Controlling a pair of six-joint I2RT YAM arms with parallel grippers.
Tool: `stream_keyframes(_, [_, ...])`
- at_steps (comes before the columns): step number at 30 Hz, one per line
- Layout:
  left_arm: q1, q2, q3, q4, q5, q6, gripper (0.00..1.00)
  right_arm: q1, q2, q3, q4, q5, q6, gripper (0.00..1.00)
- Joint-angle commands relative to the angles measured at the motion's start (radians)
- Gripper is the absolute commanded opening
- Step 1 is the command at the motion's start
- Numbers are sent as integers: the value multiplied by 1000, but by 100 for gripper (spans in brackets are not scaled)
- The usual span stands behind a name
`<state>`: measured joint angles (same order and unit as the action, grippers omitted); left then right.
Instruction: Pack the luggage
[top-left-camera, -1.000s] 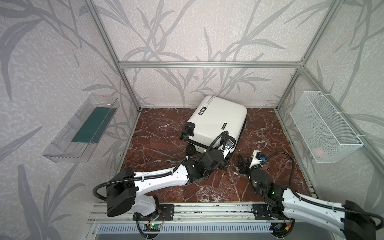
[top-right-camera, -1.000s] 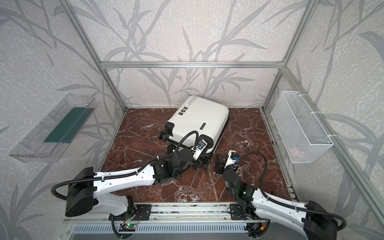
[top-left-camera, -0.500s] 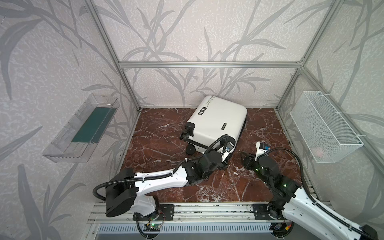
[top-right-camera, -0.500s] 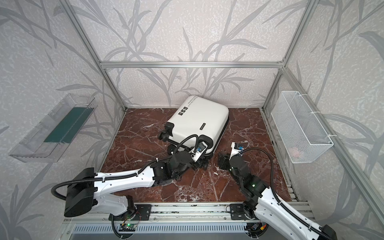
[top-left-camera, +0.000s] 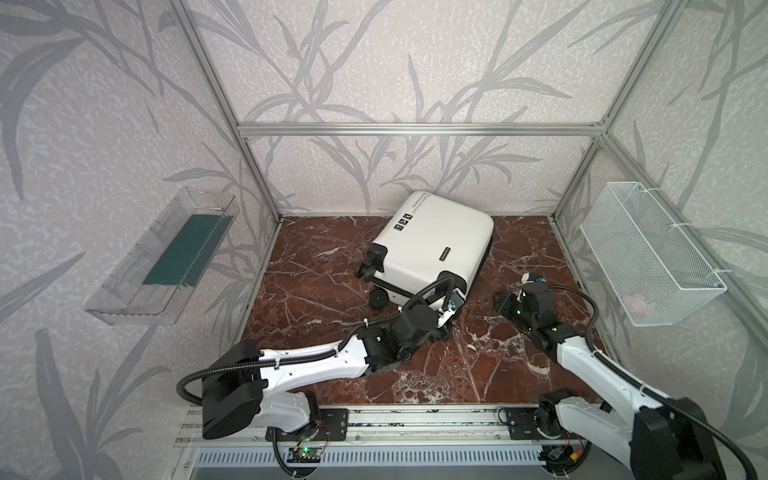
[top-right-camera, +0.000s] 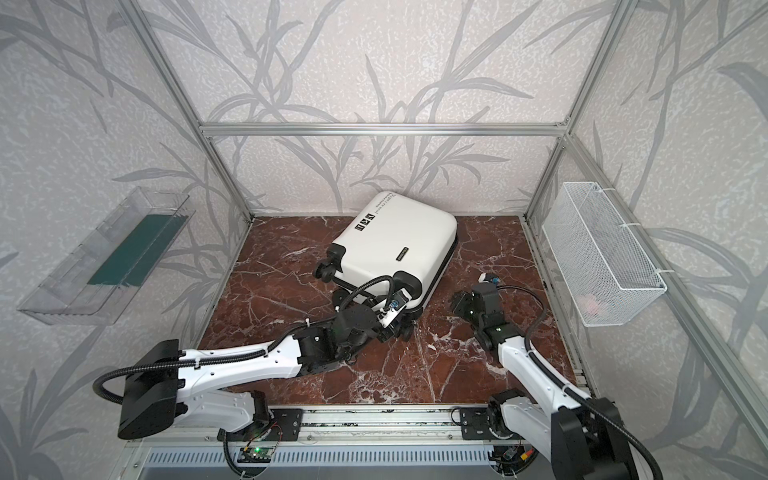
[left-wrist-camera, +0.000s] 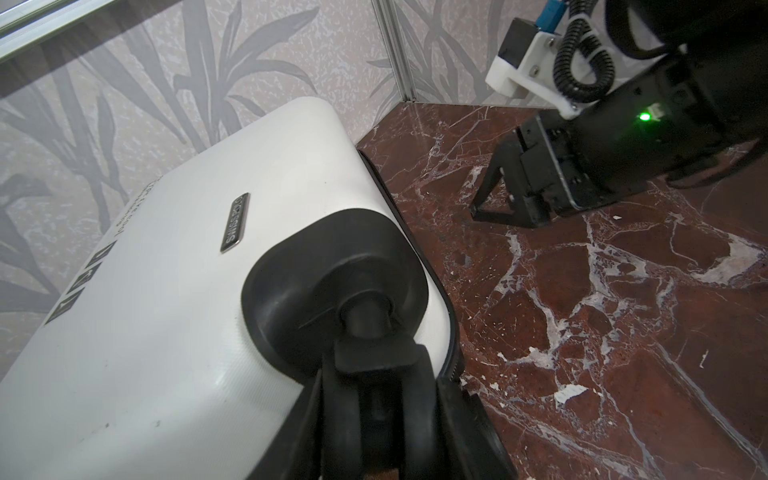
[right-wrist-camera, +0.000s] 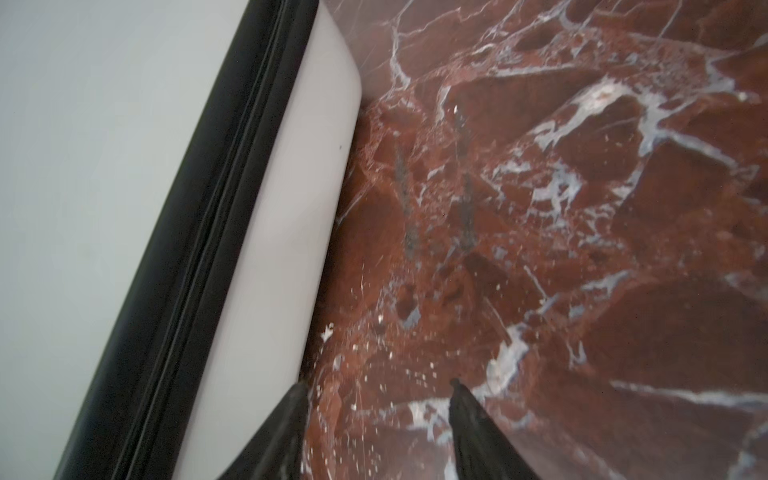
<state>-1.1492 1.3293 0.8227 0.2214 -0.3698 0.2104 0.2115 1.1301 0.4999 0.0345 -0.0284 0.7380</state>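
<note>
luggage (top-left-camera: 432, 245): white hard-shell case, lying flat on the marble floor (top-left-camera: 324, 291), shell up, lid shut. Directly ahead of the L gripper; just beside the R gripper, on its L-arm side.
L gripper (left-wrist-camera: 382, 399): fingers either side of a black corner wheel (left-wrist-camera: 374, 361) at the case's near end. Looks clamped on it, no gap visible.
R gripper (right-wrist-camera: 376, 399): fingers apart, nothing between them, low over bare floor. Both tips are clear of the case's side wall.
zip seam (right-wrist-camera: 199, 232): black band running up the side past the R fingers. Closed along the stretch that shows; puller not in view.
clear tray (top-left-camera: 166, 257): on the wall, well away from the L gripper, dark green flat item inside.
wire basket (top-left-camera: 648, 253): on the wall, well out past the R gripper. Small pinkish thing at the bottom, too small to ID.
done so far: prob. only bracing, with L holding the case by its wheel.
left to do: everything that counts, by my read. Find the zip, open the lid, fetch the items, load, close up.
progress: early.
</note>
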Motion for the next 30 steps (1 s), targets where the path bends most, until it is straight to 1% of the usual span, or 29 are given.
stream_keyframes(1, [-19,-87,12,91,98,28,0,-28,142,117,93,-86,-14,55])
stream_keyframes(4, [-19,-125,1,70,110,16,0,-36,297,246,66,-98,-43,54])
stream_keyframes(6, [-20,-155,-7,52,116,8,0,-40,390,341,4,-109,-73,53])
stream_keyframes(9, [-21,-198,-21,29,124,-6,0,-40,483,408,-1,-108,-80,51])
stream_keyframes(13, [-23,-246,-34,-1,142,-27,0,-38,560,446,28,-145,-69,50])
stream_keyframes(17, [-28,-270,-42,-23,166,-53,0,-17,635,495,55,-217,-56,48])
stream_keyframes(26, [-64,-223,-27,-11,209,-100,0,115,753,700,-22,-279,-95,48])
stream_keyframes(27, [-71,-212,-23,-6,210,-104,0,133,767,723,-29,-284,-130,47])
stream_keyframes(30, [-89,-178,-9,6,209,-108,0,180,801,785,-52,-300,-148,47])
